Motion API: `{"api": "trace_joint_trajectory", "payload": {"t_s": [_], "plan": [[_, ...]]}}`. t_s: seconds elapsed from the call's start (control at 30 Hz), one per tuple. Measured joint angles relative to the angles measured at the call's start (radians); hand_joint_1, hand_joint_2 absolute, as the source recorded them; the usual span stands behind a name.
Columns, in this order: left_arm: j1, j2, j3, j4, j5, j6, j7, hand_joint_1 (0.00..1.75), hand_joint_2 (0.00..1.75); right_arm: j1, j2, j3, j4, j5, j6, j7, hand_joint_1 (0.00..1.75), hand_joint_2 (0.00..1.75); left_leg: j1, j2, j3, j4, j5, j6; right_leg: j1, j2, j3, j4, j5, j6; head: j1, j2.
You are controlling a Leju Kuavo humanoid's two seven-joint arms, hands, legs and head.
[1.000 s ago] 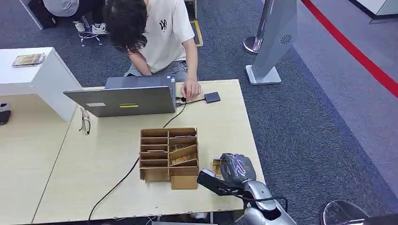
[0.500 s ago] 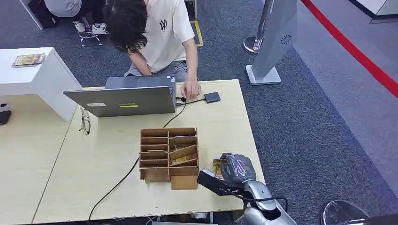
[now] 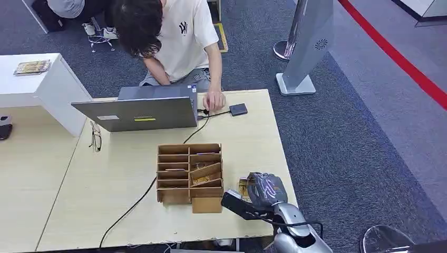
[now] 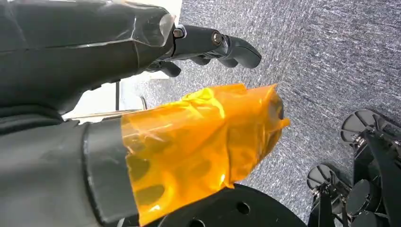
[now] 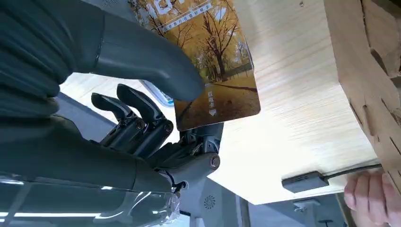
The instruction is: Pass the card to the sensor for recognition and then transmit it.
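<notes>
While grey carpet (image 3: 337, 147) surrounds the wooden counter (image 3: 105, 190), the right hand (image 3: 263, 191) pinches the card (image 5: 213, 71) between thumb and fingers (image 5: 142, 113) near the counter's right edge, beside the wooden organizer (image 3: 190, 171). Far across, the sensor (image 3: 238, 109) lies beside a person's hand (image 3: 213, 100). Over the carpet, the left hand (image 4: 208, 47) holds nothing, fingers apart.

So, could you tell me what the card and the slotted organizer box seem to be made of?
Card: likely glossy plastic, with a printed autumn-tree photo and rounded corners. Organizer box: apparently raw brown cardboard or thin wood, matte, with tab joints visible in the right wrist view.
</notes>
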Motion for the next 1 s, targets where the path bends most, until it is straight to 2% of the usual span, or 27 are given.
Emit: {"api": "trace_joint_trajectory", "payload": {"t_s": [0.6, 1.0], "plan": [[0.000, -0.001, 0.001, -0.008, -0.014, -0.007, 0.000, 0.00, 0.00, 0.000, 0.000, 0.000, 0.000, 0.002, 0.000, 0.000, 1.75, 1.75, 0.000, 0.000, 0.000, 0.000, 0.000, 0.000, 0.000, 0.000, 0.000, 0.000, 0.000, 0.000, 0.000, 0.000], [0.000, -0.001, 0.014, -0.010, -0.017, -0.006, -0.003, 0.00, 0.00, 0.031, 0.000, -0.040, -0.073, 0.000, -0.062, -0.009, 1.75, 1.75, 0.000, 0.000, 0.000, 0.000, 0.000, 0.000, 0.000, 0.000, 0.000, 0.000, 0.000, 0.000, 0.000, 0.000]]}}
